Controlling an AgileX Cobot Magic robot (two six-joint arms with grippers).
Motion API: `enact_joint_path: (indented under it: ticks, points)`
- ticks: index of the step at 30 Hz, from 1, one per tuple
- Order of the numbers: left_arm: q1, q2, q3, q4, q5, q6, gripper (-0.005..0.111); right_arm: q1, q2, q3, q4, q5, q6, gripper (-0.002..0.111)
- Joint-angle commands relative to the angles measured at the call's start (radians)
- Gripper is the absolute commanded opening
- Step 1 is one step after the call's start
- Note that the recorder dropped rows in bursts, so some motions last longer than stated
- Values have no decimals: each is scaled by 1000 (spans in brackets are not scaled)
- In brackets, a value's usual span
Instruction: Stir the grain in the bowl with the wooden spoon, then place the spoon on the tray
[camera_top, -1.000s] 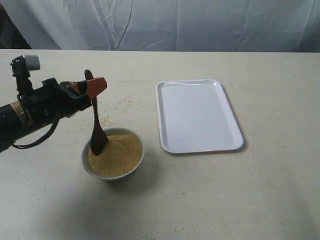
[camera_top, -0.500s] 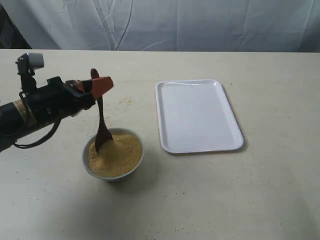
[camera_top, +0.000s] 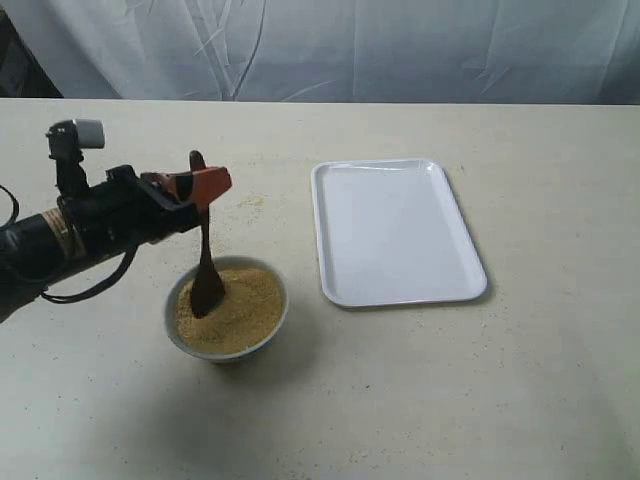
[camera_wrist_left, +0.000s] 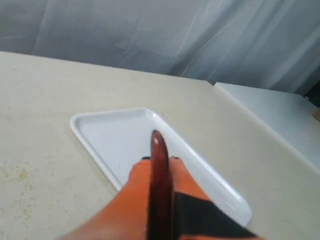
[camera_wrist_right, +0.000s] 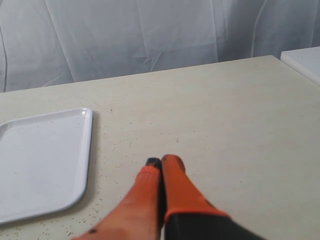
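Note:
My left gripper (camera_top: 203, 186) is shut on the handle of the dark wooden spoon (camera_top: 205, 268), which hangs nearly upright with its scoop dipped into the golden grain (camera_top: 240, 312). The grain fills the small cream bowl (camera_top: 225, 349) at the table's front left. In the left wrist view the spoon's handle (camera_wrist_left: 160, 190) stands between the orange fingers (camera_wrist_left: 135, 192), with the white tray (camera_wrist_left: 112, 137) beyond it. The tray (camera_top: 394, 230) lies bare to the right of the bowl. My right gripper (camera_wrist_right: 161, 165) is shut with nothing in it, out of the exterior view.
Spilled grains (camera_top: 250, 202) speckle the table behind the bowl. A white cloth backdrop (camera_top: 330, 45) hangs behind the table's far edge. More specks (camera_wrist_right: 107, 145) dot the table beside the tray's edge (camera_wrist_right: 89, 150) in the right wrist view.
The left gripper has shifted right and a little lower with the spoon. The scoop has moved from the bowl's left rim further into the grain.

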Motion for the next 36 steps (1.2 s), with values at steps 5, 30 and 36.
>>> enact_joint_path:
  ticks: [5, 30, 36]
  points:
    - [-4, -21, -4, 58, -9, -69, 0, -2, -6, 2, -1, -9, -1, -1]
    - [1, 31, -78, 134, -9, -184, 0, -2, -6, 2, -3, -9, -1, -1]
    - [11, -27, -80, 47, -9, -185, 0, -2, -6, 2, -3, -9, -1, -1]
